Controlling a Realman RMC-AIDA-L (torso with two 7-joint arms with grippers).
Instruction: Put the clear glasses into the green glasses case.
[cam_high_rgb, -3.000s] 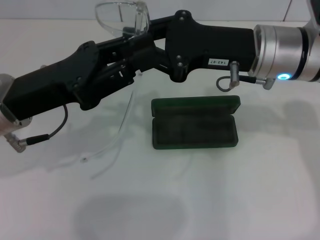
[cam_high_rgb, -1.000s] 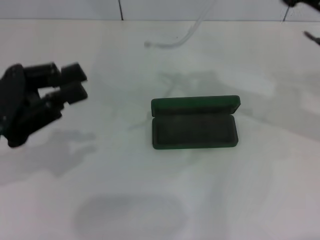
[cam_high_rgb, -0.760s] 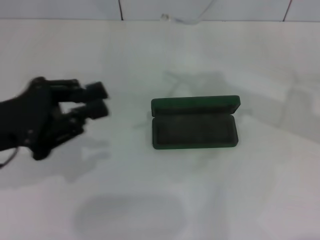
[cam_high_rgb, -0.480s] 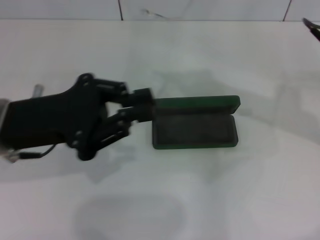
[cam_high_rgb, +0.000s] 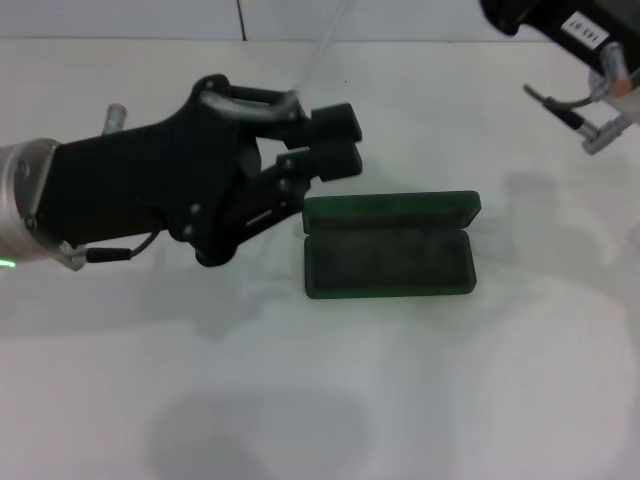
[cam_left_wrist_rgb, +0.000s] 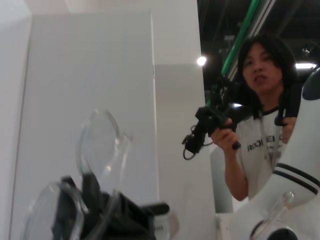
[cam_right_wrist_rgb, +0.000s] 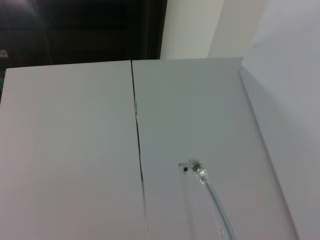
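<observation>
Left gripper (cam_high_rgb: 336, 142), fingers slightly apart, hovers beside the open green glasses case (cam_high_rgb: 389, 246) on the white table (cam_high_rgb: 420, 380); clear glasses (cam_left_wrist_rgb: 95, 150) held aloft before white wall panels (cam_right_wrist_rgb: 75, 140).

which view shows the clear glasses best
The left wrist view: both lenses of the clear glasses show there. The head view catches only one thin arm at the top edge, above the left gripper. The right wrist view shows just an arm tip.
</observation>
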